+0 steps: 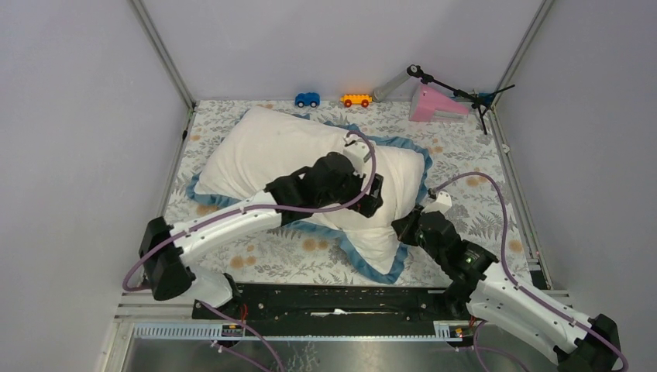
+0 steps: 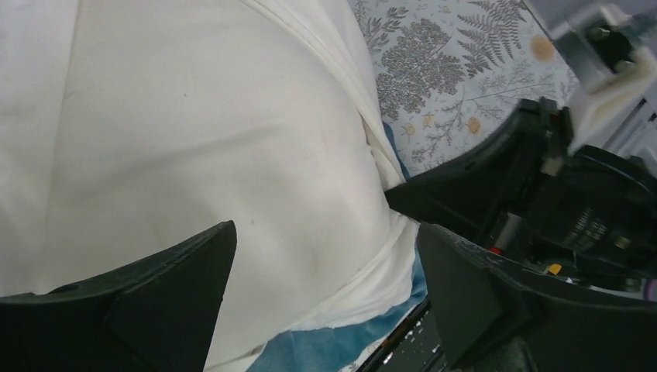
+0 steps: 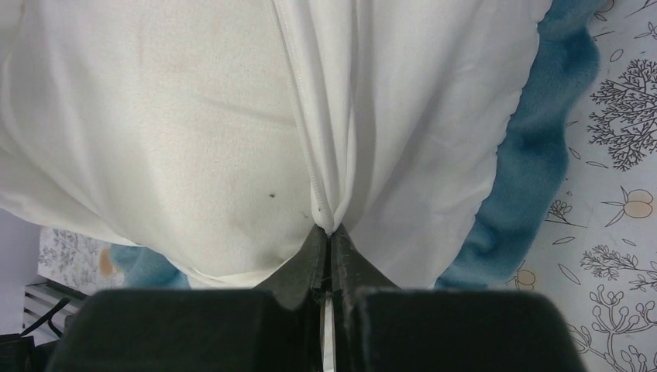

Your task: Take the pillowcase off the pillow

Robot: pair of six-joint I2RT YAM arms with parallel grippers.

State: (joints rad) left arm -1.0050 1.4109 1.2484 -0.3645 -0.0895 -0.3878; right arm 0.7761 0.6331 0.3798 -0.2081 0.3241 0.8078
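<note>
Looking at the right pincer [image 3: 331,236]: jaws fully closed, pinching a fold of the white pillowcase [image 3: 418,116] right next to a stitched hem. Blue edging [image 3: 534,155] runs just beside the grip. From overhead, that grip is on the near-right side of the bundle.

Left pincer [image 2: 325,287]: jaws spread wide, nothing held. It's over the cream-white surface with one finger either side, close to the right pincer. Can't tell if the tips touch the fabric.

Pillow [image 1: 263,151] lies diagonally across mid-worktop [image 1: 294,260], far-left to near-right, plump, white face of the case up. Edging shows along its left, right and near sides. Can't tell how much of the pillow is out of the case.

Two toy cars [image 1: 307,99] sit at the far edge, close behind the pillow.
</note>
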